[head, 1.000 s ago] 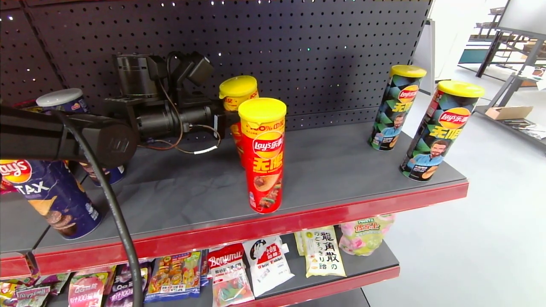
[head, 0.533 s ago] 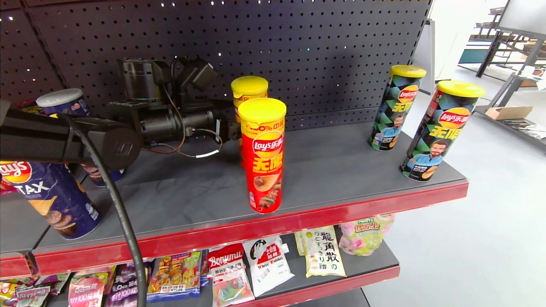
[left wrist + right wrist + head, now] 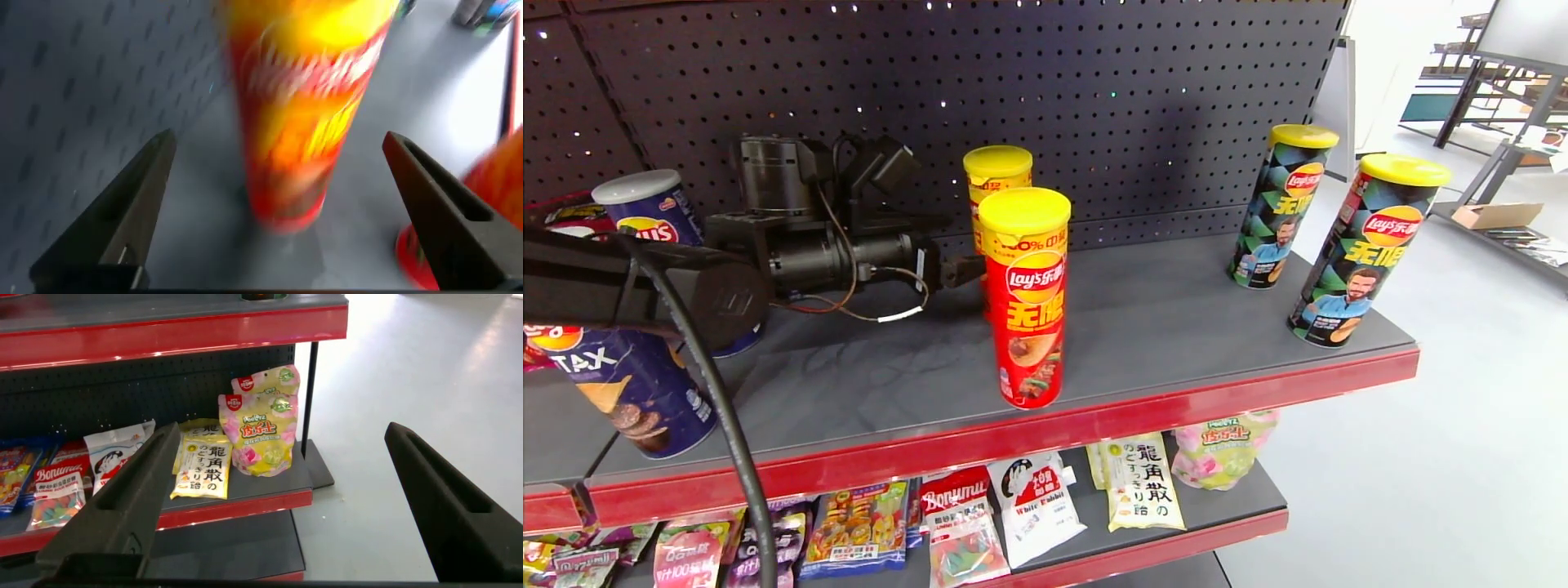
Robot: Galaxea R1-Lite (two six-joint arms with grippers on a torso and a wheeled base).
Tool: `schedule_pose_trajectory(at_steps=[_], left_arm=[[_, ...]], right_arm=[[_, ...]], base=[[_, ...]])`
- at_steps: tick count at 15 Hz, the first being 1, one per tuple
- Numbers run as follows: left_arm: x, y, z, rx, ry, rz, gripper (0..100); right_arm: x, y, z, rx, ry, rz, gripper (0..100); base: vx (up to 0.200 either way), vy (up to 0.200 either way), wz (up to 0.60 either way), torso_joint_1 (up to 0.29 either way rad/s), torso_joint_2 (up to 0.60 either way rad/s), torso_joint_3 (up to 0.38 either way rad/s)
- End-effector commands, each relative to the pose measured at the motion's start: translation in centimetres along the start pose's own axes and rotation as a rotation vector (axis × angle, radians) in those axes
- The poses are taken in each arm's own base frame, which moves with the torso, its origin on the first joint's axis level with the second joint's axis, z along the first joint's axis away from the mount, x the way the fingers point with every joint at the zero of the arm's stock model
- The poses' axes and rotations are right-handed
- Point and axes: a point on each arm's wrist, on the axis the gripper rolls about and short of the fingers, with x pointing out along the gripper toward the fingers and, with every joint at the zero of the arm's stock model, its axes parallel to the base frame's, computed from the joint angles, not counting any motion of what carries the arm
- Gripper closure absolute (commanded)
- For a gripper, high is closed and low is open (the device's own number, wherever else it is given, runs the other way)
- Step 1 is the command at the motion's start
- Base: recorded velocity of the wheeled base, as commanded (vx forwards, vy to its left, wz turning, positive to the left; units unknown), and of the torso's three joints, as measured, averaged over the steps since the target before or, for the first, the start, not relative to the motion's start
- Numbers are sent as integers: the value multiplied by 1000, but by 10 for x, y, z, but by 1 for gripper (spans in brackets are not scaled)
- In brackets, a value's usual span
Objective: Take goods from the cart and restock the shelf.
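- I am taking the front red can (image 3: pixel 1027 302) as my landmark; it is standing upright near the front red edge of the shelf (image 3: pixel 1176 327).
- The rear red can (image 3: pixel 996 167) (image 3: pixel 302 122), with the same yellow lid, is standing upright directly behind the front red can, close to the pegboard (image 3: pixel 1094 98).
- My left tool (image 3: pixel 968 268) (image 3: pixel 279 140) is reaching in from the left of the front red can, just behind it. Its jaws are standing wide apart, one on each side of the rear red can.
- In the left wrist view I am seeing bare shelf between each finger and the rear red can, so the tool is gripping nothing.
- The front red can (image 3: pixel 490 204) is showing beside one finger in that view.
- Two green cans (image 3: pixel 1284 204) are standing well to the right of the front red can, one behind the other.
- Two blue cans (image 3: pixel 621 384) are sitting well to its left, beyond the left arm.
- My right tool (image 3: pixel 282 437) is hanging spread wide and carrying nothing, lower than the board bearing the front red can.
- It is facing the lower shelf (image 3: pixel 245 510), where snack bags (image 3: pixel 261 425) are lying.
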Motion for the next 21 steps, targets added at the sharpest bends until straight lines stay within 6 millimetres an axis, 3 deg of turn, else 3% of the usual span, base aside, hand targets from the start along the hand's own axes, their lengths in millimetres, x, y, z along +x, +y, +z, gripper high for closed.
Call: schedule_pose_trajectory(at_steps=[1, 3, 6, 8, 9, 12, 14, 18, 21], left_arm=[[-27, -1, -1, -13, 13, 39, 0], [-43, -7, -4, -23, 29, 60, 0], [-91, -40, -12, -56, 76, 54, 0], [-138, -73, -16, -69, 98, 48, 0], [-151, -82, -17, -69, 97, 50, 0], [-252, -153, -30, -63, 89, 66, 0], [-296, -180, -42, -131, 15, 270, 0], [-327, -213, -92, -145, -98, 462, 0], [-335, -220, -112, -178, -41, 603, 0]], right_arm=[[0, 0, 0, 0, 1, -1, 0], [0, 0, 0, 0, 1, -1, 0], [0, 0, 0, 0, 1, 0, 0], [0, 0, 0, 0, 1, 0, 0], [0, 0, 0, 0, 1, 0, 0], [0, 0, 0, 0, 1, 0, 0], [0, 0, 0, 0, 1, 0, 0], [0, 0, 0, 0, 1, 0, 0], [0, 0, 0, 0, 1, 0, 0]], base=[[0, 0, 0, 0, 0, 0], [0, 0, 0, 0, 0, 0], [0, 0, 0, 0, 0, 0], [0, 0, 0, 0, 0, 0], [0, 0, 0, 0, 0, 0], [0, 0, 0, 0, 0, 0], [0, 0, 0, 0, 0, 0], [0, 0, 0, 0, 0, 0], [0, 0, 0, 0, 0, 0]])
